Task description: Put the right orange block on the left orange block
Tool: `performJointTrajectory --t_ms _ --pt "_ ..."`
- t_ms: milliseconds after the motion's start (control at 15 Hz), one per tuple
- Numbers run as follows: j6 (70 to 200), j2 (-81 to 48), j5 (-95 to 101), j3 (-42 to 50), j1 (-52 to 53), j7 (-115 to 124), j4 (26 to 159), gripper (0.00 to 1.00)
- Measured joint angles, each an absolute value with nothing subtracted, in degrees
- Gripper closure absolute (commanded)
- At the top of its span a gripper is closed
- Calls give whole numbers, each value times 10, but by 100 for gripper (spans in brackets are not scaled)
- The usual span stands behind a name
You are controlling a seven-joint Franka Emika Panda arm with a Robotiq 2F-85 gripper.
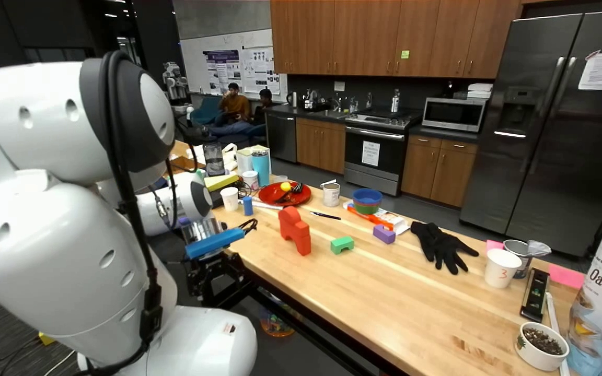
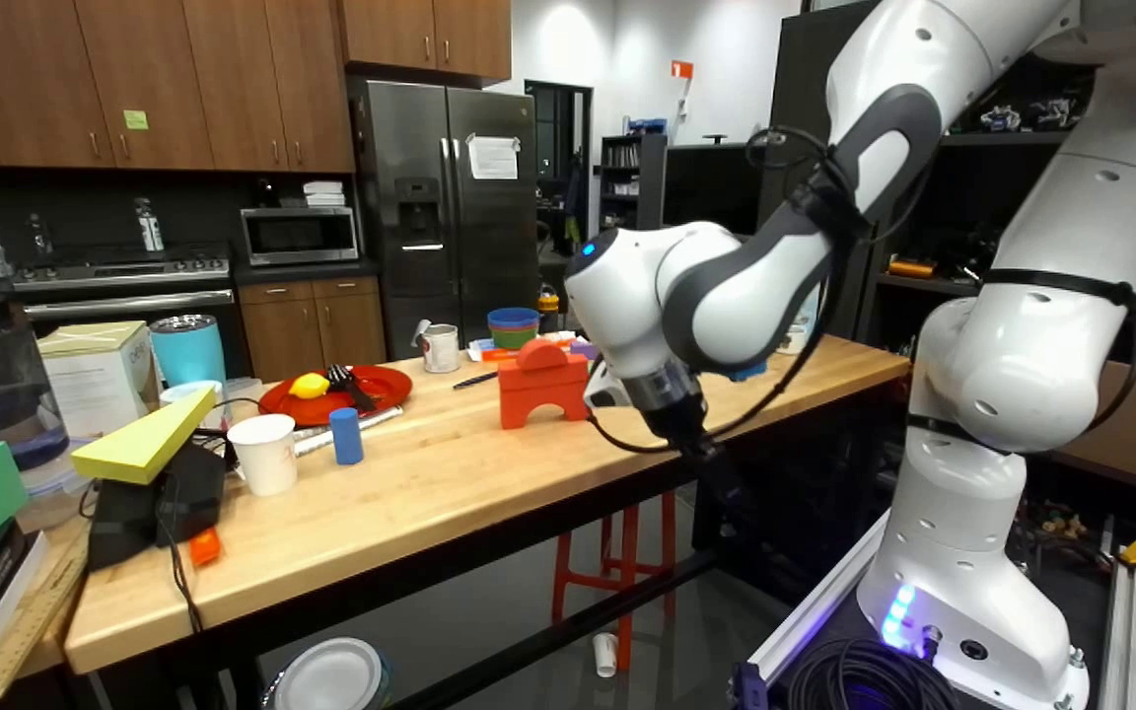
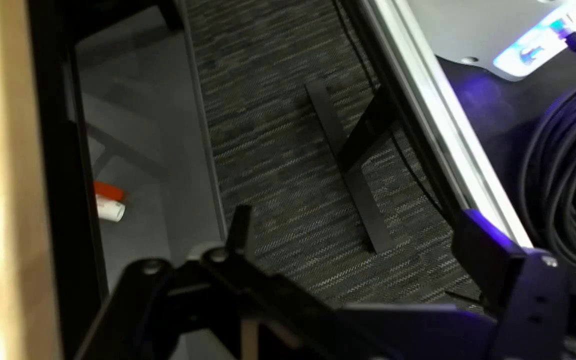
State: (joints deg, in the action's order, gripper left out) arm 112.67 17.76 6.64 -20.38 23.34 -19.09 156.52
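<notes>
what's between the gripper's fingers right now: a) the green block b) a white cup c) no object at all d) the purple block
c, since in the wrist view the gripper stands open, with carpet showing through the gap between its fingers.

I have the top block [image 1: 290, 215] on the bottom block [image 1: 303, 243], plate [image 1: 267, 193] behind, gloves [image 1: 441, 247] right, in an exterior view.

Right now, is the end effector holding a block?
No, the wrist view shows the end effector open, its fingers apart with nothing held between them.
</notes>
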Motion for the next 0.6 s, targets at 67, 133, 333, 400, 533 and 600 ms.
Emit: performJointTrajectory --t_ms 67,133,333,400,533,600 --pt "1138 177 59 -216 247 -158 1588 0" --pt "1146 178 55 -224 255 -140 1601 0" --pt "1147 178 54 -225 257 -130 1601 0" --pt "1147 178 54 -224 256 -130 1601 0" --pt "1146 177 54 -223 257 -130 1600 0" --pt "1141 177 71 -223 256 -124 1596 0"
